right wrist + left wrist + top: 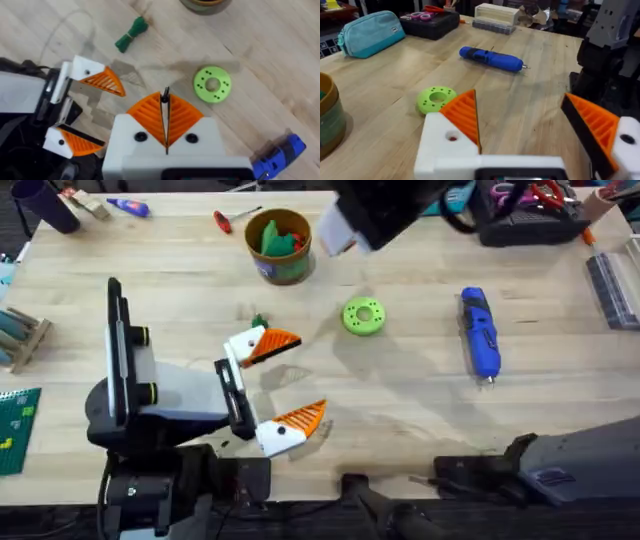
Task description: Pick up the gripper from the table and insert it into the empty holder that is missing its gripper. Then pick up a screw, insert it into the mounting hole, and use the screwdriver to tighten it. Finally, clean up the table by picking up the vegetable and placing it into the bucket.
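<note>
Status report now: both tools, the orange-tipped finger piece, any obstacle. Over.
Left tool open, right tool shut on thin dark pin. Two white, orange-tipped finger pieces at narrow black holder bar. Small green vegetable and lime-green ring lie close by.

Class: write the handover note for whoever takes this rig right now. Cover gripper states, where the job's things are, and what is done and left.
Left gripper: open, empty.
Right gripper: shut, raised above the table; a thin dark sliver at its tips, possibly a screw, cannot tell.
Holder: appears to carry a gripper piece at each end, so insertion looks done.
Blue screwdriver: lying on the table, not held.
Vegetable: on the table near the holder, outside the bucket.
Left: likely fit and tighten the screw, then bin the vegetable.
</note>
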Robot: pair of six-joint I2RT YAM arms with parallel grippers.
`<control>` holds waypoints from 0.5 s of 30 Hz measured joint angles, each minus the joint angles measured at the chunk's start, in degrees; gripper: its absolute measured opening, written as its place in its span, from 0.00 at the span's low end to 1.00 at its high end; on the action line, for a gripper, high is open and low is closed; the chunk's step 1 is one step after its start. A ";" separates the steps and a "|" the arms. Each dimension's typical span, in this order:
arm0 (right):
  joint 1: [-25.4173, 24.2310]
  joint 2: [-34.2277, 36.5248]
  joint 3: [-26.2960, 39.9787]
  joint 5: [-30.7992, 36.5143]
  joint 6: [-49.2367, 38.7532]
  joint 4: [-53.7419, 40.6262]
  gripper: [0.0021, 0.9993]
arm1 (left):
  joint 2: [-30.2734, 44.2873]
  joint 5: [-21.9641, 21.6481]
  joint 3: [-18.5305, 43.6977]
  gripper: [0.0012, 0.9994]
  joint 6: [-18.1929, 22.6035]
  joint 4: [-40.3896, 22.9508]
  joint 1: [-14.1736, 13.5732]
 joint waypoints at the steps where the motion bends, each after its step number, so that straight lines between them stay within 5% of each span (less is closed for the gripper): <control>1: 0.68 0.63 0.48 -0.37 -0.37 0.00 0.00 | 0.00 0.00 0.00 0.99 -0.02 0.00 0.00; 15: 10.14 6.18 3.93 -4.29 -5.83 0.28 0.00 | 0.02 0.00 0.00 0.99 -0.02 0.00 0.00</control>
